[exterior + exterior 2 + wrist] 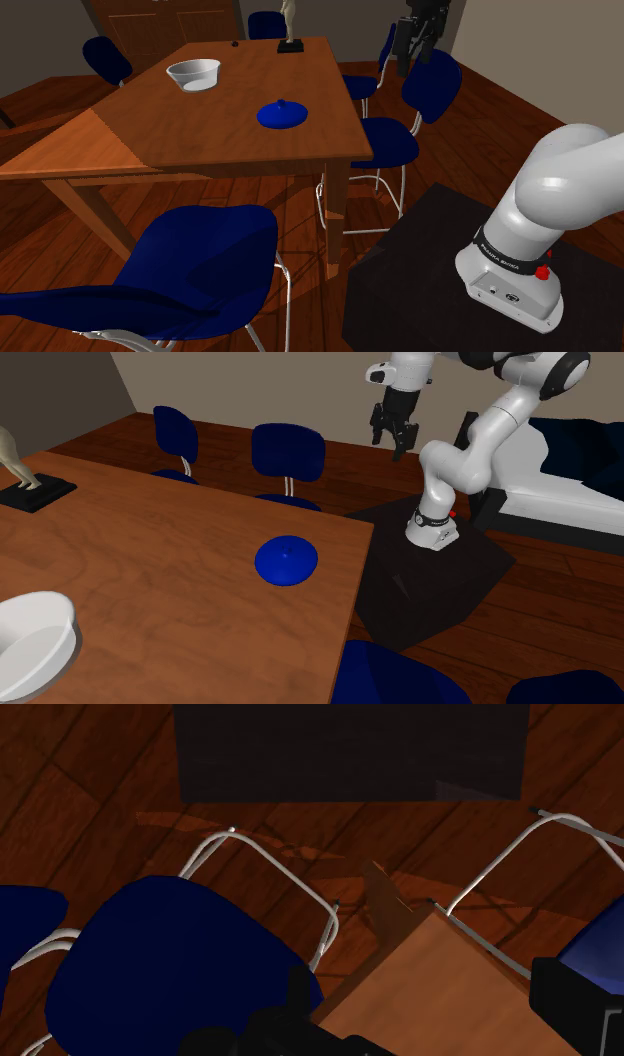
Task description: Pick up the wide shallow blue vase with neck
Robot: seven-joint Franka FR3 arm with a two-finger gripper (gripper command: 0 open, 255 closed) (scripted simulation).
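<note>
The wide, shallow blue vase with a small neck sits on the wooden table, near the edge that faces the stand. My black gripper hangs high in the air beyond that edge, over the blue chairs and well away from the vase. Its fingers stand apart with nothing between them. In the wrist view it looks down on a table corner, a blue chair seat and the wooden floor.
A white bowl and a figurine on a black base also stand on the table. Blue chairs with metal legs ring it. The black stand is beside the table.
</note>
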